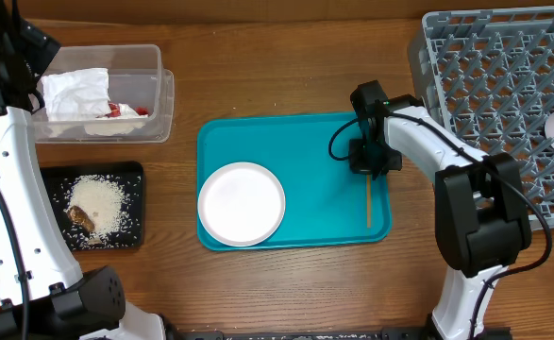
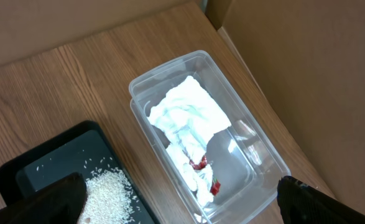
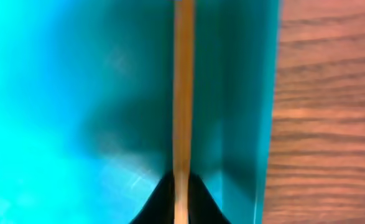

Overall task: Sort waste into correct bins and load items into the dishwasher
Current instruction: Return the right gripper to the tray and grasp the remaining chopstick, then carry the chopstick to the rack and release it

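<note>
No legible text or labels

a wooden bench point(image 1: 286, 85) fills the overhead view, its brown grain running left to right with darker streaks. along its far edge runs a paler tan strip point(image 1: 258, 8). in the left wrist view plain brown panels point(image 2: 306, 74), cardboard-like, stand just past the bench's edge and corner. the light is even and from above, leaving soft shadows and a dull sheen on the wood.
</note>
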`<state>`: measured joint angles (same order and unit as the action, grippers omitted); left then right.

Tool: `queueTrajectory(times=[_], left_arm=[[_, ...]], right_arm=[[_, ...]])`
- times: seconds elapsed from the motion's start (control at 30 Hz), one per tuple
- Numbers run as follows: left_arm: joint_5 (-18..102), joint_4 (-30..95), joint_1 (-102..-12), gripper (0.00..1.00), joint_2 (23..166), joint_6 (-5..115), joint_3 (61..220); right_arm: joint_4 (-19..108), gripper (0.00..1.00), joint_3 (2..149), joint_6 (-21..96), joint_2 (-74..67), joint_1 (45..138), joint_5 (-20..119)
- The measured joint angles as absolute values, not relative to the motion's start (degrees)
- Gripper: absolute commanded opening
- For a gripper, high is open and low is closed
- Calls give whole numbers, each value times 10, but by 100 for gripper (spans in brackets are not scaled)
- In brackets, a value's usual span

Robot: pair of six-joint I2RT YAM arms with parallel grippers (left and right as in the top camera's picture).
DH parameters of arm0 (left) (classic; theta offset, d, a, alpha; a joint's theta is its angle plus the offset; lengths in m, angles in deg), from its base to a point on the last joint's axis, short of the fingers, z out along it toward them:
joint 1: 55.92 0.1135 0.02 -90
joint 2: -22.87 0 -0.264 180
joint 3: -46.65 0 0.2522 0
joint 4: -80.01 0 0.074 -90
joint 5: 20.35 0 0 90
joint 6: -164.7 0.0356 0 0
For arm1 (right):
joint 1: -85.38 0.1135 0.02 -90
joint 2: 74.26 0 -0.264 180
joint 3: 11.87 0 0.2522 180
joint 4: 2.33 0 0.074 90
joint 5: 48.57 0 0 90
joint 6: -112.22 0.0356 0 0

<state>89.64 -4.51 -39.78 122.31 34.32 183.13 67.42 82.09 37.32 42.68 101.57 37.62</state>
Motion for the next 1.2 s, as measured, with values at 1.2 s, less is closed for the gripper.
queueTrajectory(times=[1.2], left_arm=[[896,-45,-398,100,1223,343,1831]], right_arm=[[709,6,1176,71,401,719,470]])
